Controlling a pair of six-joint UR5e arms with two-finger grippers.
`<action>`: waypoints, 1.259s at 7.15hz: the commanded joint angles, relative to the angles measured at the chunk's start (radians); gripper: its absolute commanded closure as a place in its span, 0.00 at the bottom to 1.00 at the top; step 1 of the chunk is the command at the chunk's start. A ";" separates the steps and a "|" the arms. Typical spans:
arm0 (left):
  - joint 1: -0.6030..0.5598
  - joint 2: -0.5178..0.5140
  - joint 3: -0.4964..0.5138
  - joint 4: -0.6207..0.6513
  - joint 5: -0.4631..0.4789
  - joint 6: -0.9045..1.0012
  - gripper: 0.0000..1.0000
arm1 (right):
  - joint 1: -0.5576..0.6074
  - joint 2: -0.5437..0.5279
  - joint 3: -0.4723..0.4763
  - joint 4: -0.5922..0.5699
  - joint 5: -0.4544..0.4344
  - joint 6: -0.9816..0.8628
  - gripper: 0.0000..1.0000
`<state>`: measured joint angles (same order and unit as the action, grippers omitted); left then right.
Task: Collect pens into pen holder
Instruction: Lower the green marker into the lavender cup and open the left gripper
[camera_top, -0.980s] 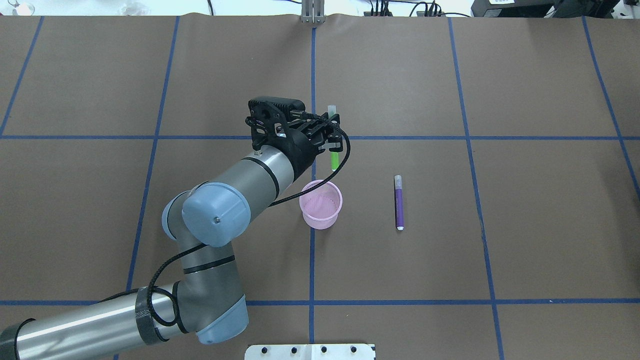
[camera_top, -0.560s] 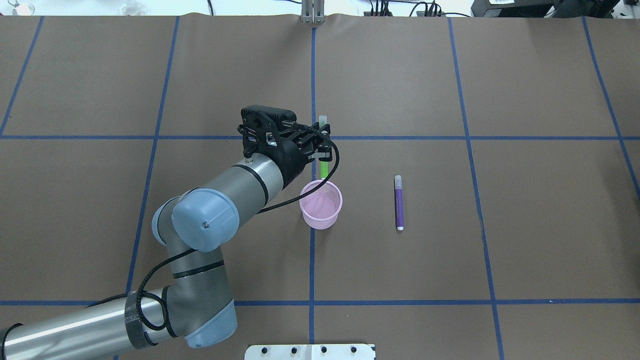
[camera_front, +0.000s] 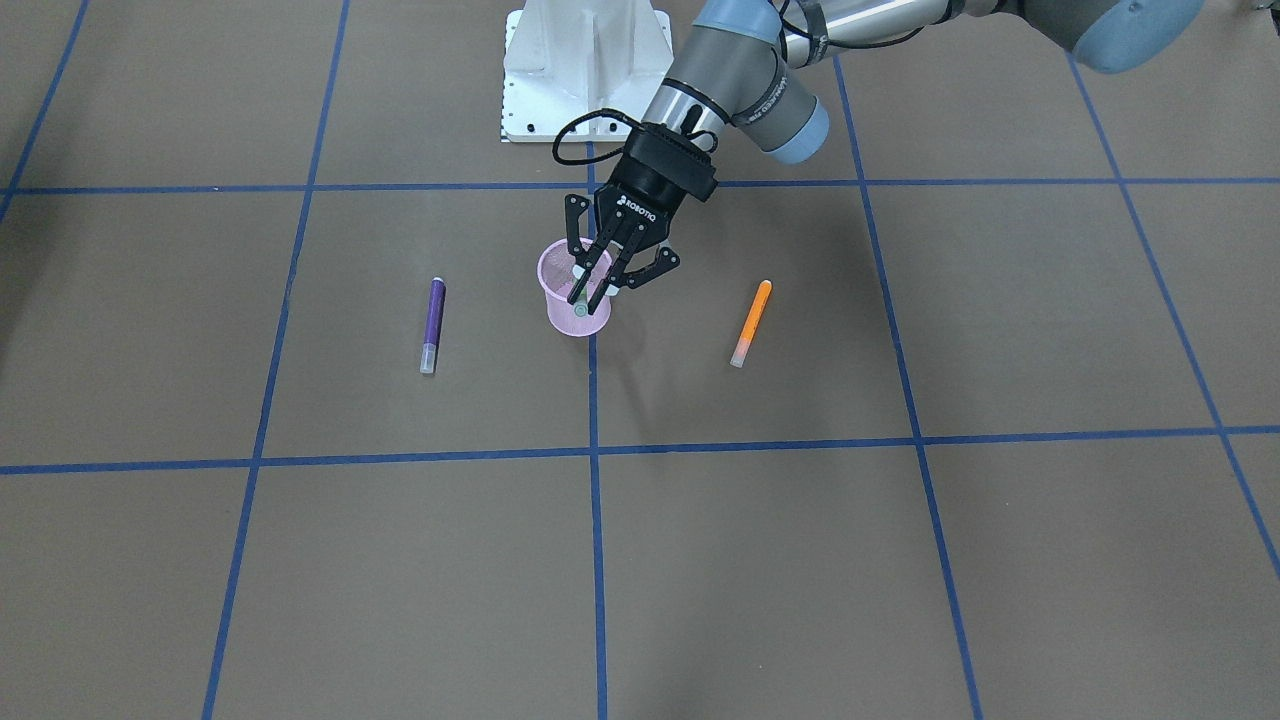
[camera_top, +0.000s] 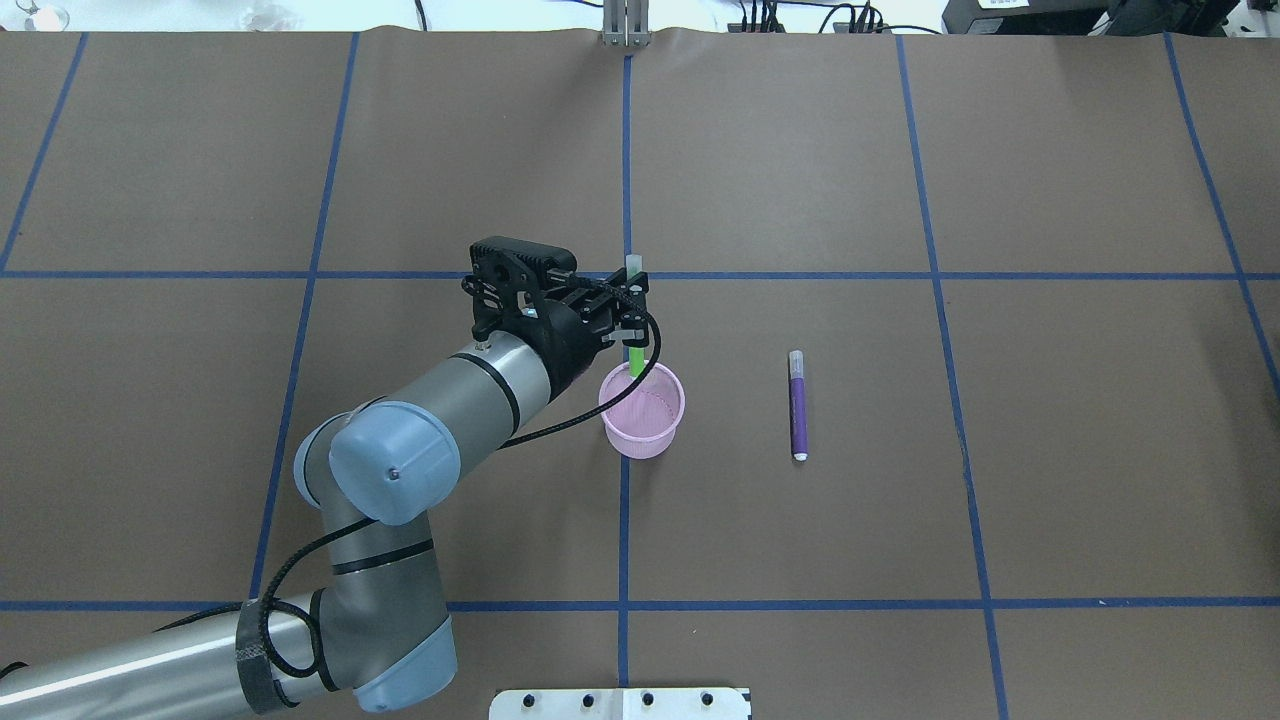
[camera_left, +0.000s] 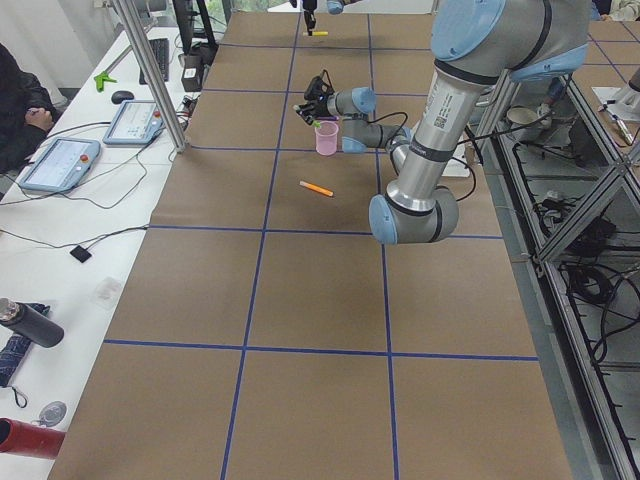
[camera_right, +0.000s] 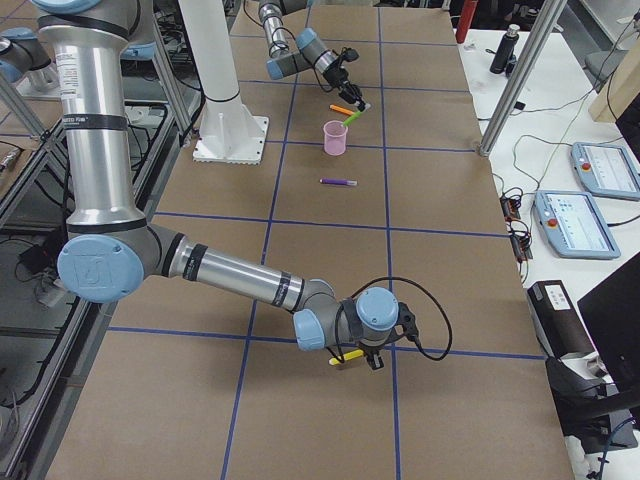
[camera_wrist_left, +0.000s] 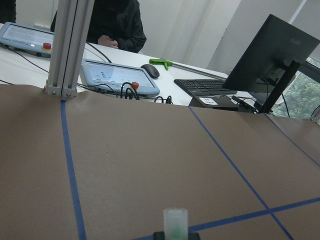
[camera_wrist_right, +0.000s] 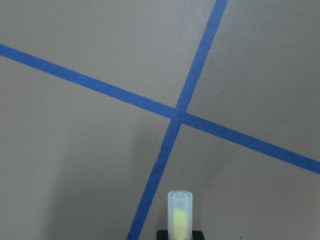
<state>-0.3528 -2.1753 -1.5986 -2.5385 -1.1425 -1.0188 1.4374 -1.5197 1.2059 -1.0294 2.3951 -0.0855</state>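
Observation:
My left gripper (camera_top: 633, 315) is shut on the green pen (camera_top: 636, 358) and holds it tilted over the pink mesh pen holder (camera_top: 642, 412). The pen's pale cap points away from the robot and its green end is at the cup's far rim. In the front view the gripper (camera_front: 595, 282) hangs right above the cup (camera_front: 575, 305). The purple pen (camera_top: 797, 405) lies right of the cup. The orange pen (camera_front: 750, 322) lies on the cup's other side, hidden under the arm in the overhead view. My right gripper (camera_right: 356, 356), far off, holds the yellow pen (camera_wrist_right: 180, 215).
Blue tape lines cross the brown table. The robot's white base plate (camera_front: 585, 60) stands on the near side of the cup. Operator tablets (camera_left: 60, 160) and a bottle (camera_left: 30, 322) sit beyond the table's far edge.
My left gripper has moved toward the robot and a little left with the green pen. The pen's green end has come from beyond the cup to its far rim.

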 joint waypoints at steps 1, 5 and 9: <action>0.021 0.003 0.009 -0.002 0.001 0.002 1.00 | 0.038 0.003 0.009 -0.011 0.030 0.001 1.00; 0.040 0.035 0.012 -0.011 0.007 -0.001 1.00 | 0.093 0.013 0.112 -0.185 0.061 -0.013 1.00; 0.054 0.025 0.002 -0.011 0.003 -0.012 0.23 | 0.126 0.013 0.145 -0.195 0.111 -0.013 1.00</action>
<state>-0.2995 -2.1490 -1.5915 -2.5494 -1.1373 -1.0302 1.5483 -1.5070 1.3330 -1.2184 2.4752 -0.0981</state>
